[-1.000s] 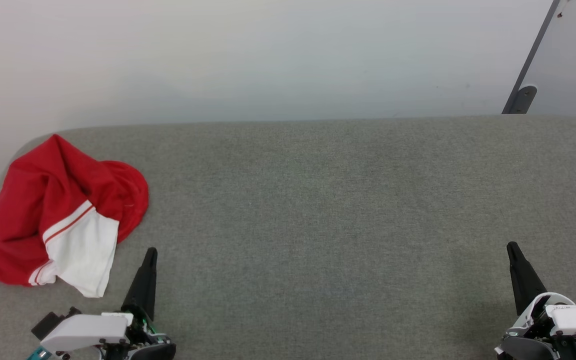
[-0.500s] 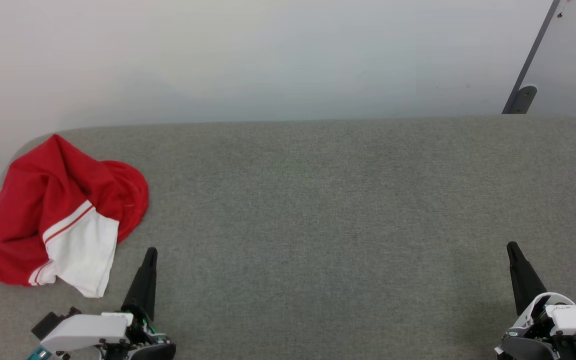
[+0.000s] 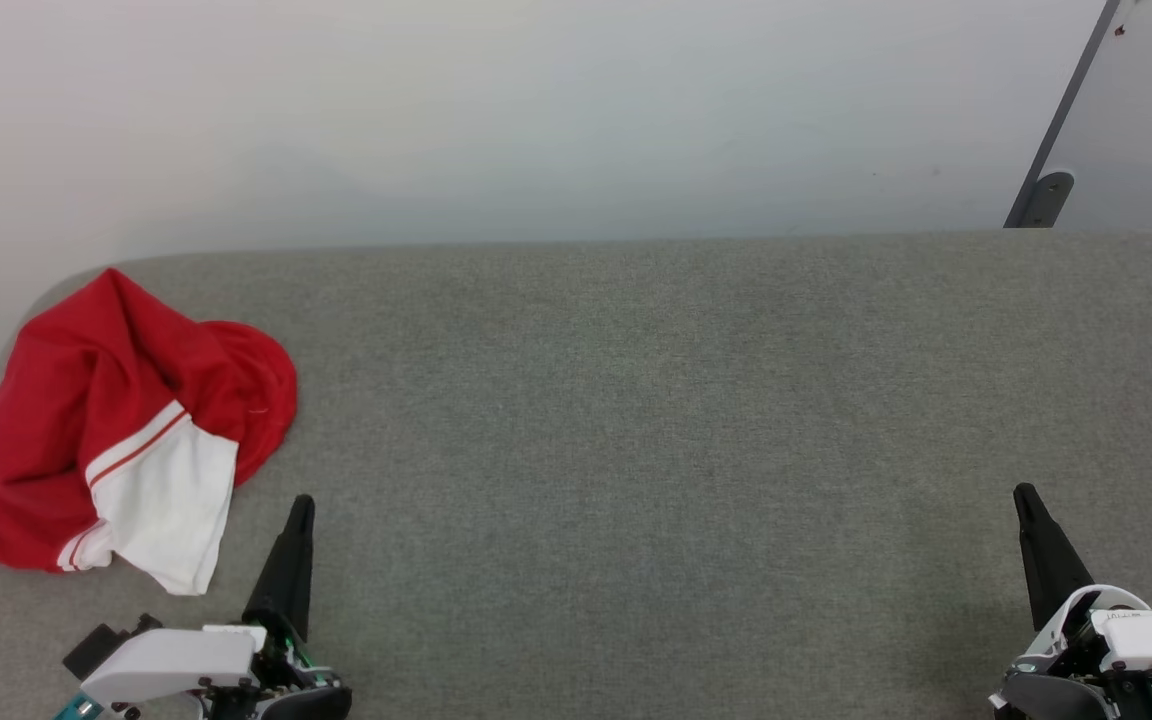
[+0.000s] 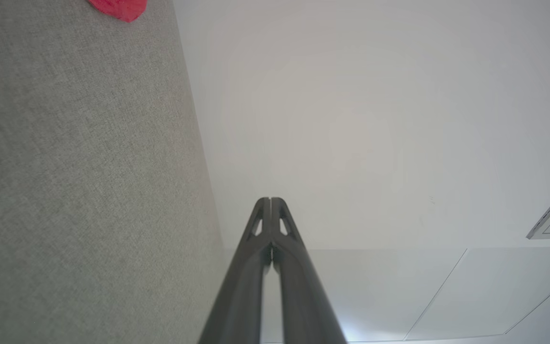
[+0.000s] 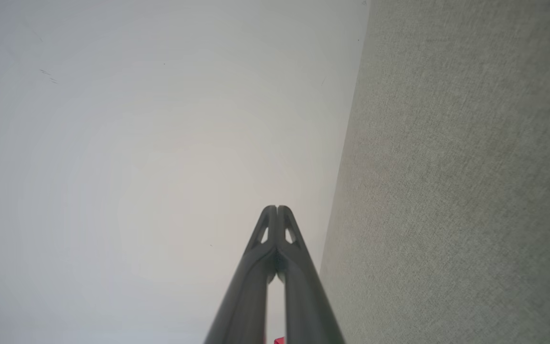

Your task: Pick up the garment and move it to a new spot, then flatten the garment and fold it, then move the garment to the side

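**Head view:** The red garment (image 3: 66, 400), one white cuff panel uppermost, lay crumpled at 9 o'clock on the grey table (image 3: 636, 450), close to its left edge. The left hand (image 3: 301, 508) waited at 7 o'clock and the right hand (image 3: 1024, 497) at 5 o'clock. Both were pinched closed and held nothing, a parked stance suggesting the pickup had not begun. The garment sat at 11 o'clock from the left hand, near but apart, which made that arm the likelier first reach. The bare middle of the table offered room for flattening.

**Left wrist view:** The left hand's (image 4: 270, 200) tips met, empty, aimed at the pale wall (image 4: 375, 119). A red edge of the garment (image 4: 120, 7) showed at 11 o'clock.

**Right wrist view:** The right hand (image 5: 277, 209) was likewise closed on nothing, with the table (image 5: 470, 167) at 3 o'clock.
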`<state>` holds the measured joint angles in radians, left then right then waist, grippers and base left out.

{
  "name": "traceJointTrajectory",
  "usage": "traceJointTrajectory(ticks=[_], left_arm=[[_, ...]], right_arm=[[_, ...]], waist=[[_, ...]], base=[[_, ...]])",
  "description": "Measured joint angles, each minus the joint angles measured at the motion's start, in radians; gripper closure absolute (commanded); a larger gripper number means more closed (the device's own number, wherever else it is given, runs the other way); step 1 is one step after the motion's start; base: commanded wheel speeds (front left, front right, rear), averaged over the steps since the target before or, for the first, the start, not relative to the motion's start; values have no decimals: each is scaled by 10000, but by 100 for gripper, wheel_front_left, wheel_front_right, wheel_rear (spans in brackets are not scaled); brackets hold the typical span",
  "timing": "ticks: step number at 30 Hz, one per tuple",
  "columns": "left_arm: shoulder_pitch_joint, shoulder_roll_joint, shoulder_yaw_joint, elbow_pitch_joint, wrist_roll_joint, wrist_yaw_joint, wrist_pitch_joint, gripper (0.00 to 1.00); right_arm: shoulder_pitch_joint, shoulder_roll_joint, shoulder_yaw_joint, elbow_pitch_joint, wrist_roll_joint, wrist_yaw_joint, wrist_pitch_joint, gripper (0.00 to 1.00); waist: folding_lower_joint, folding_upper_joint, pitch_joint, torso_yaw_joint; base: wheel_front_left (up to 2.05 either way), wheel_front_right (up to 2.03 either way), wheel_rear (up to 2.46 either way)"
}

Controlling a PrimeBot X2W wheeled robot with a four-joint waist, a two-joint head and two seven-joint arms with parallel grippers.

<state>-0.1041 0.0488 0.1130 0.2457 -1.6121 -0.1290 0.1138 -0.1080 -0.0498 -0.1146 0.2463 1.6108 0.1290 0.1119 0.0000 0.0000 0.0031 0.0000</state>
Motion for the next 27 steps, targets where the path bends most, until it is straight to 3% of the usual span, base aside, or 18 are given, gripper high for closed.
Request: traceJointTrajectory(ticks=[11, 12, 27], left_arm=[[0, 0, 0, 2, 0, -2, 0, 100], [40, -19, -6, 58, 0, 2, 0, 0], [249, 65, -79, 314, 523, 29, -460, 0]], right_arm=[[0, 0, 0, 0, 0, 0, 0, 100], [20, 12, -2, 75, -6, -6, -4, 0], [-63, -19, 322, 763, -159, -56, -408, 0]], waist=[[0, 0, 0, 0], [0, 0, 0, 0], [-1, 0, 2, 6]], base=[[0, 0, 0], [0, 0, 0], [0, 0, 0]])
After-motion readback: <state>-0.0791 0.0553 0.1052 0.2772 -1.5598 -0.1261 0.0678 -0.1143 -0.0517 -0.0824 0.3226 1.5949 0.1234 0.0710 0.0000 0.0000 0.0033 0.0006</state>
